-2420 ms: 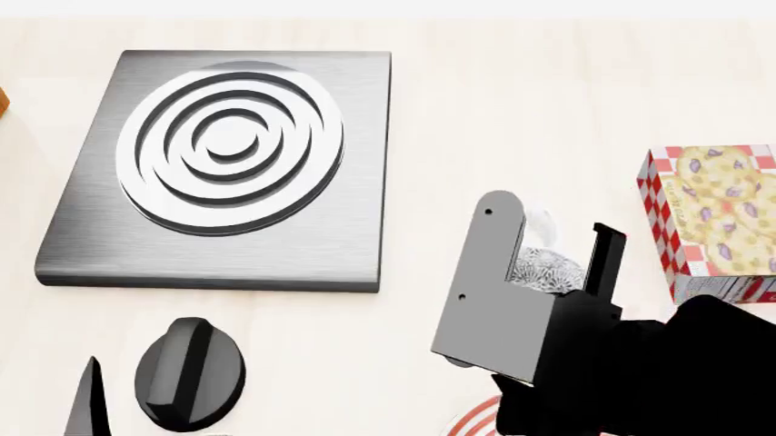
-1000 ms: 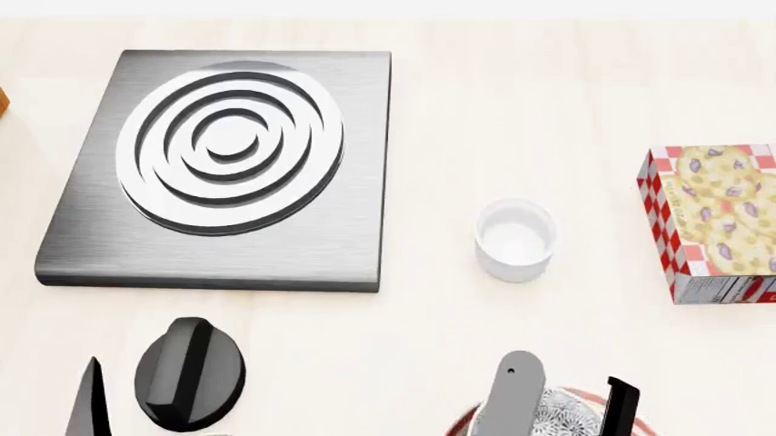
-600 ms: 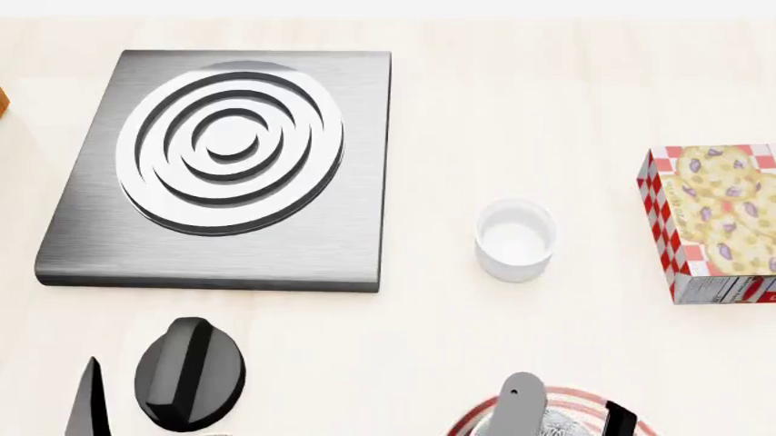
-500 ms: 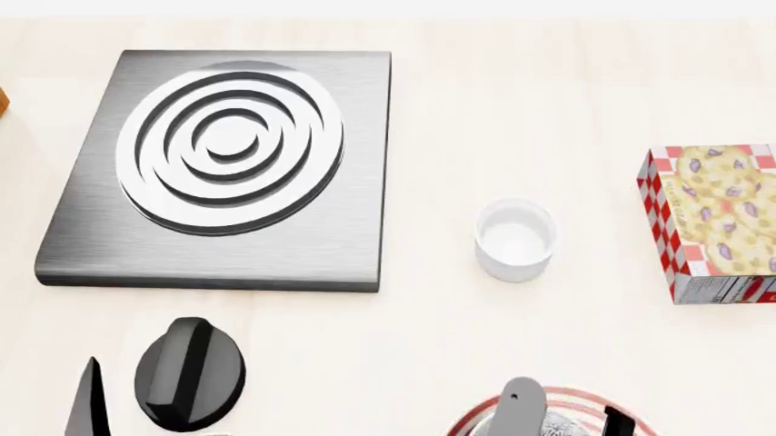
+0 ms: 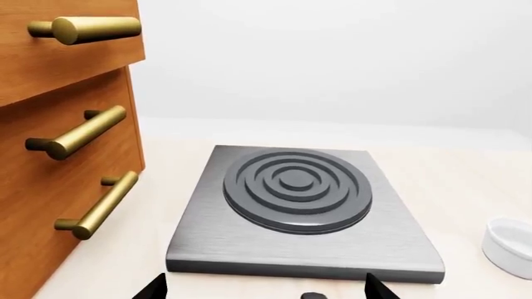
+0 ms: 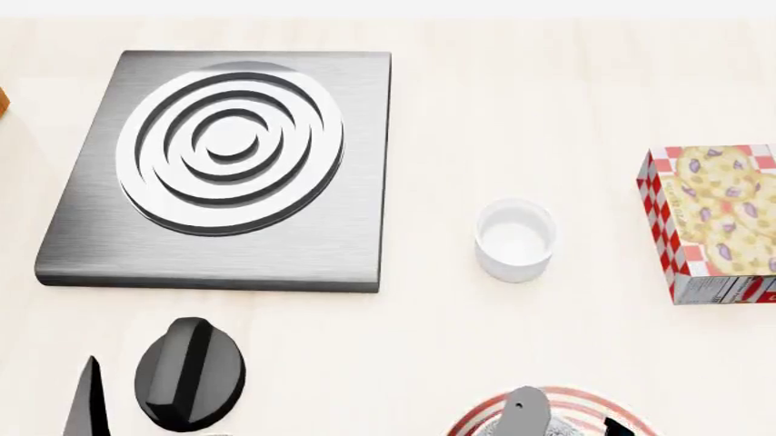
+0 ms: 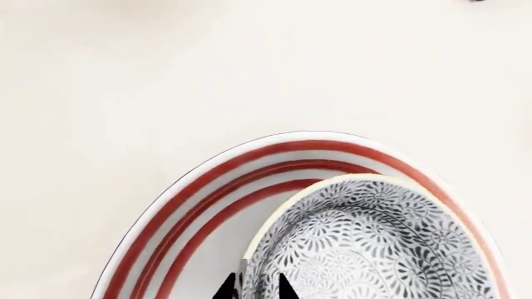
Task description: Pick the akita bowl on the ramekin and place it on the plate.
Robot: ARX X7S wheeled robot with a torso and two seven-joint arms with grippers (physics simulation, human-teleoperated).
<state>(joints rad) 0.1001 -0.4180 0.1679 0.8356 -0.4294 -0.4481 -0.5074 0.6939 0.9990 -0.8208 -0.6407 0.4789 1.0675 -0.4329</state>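
While seated over plate:
Akita bowl: upright, mouth up, round, no long axis; off-centre.
Right gripper: fingertips straddle bowl rim; clamped or released cannot be told.
Ramekin: bare, well apart.
Left gripper: fingers spread, holding nothing.

In the head view we see only little of our right gripper: one grey finger and the black tip of the other rise from the bottom edge, with a gap between them. In the right wrist view its dark fingertips stand close together on the rim of the akita bowl. Our left gripper shows two dark tips set wide apart, and in the head view it lies low near the left corner.
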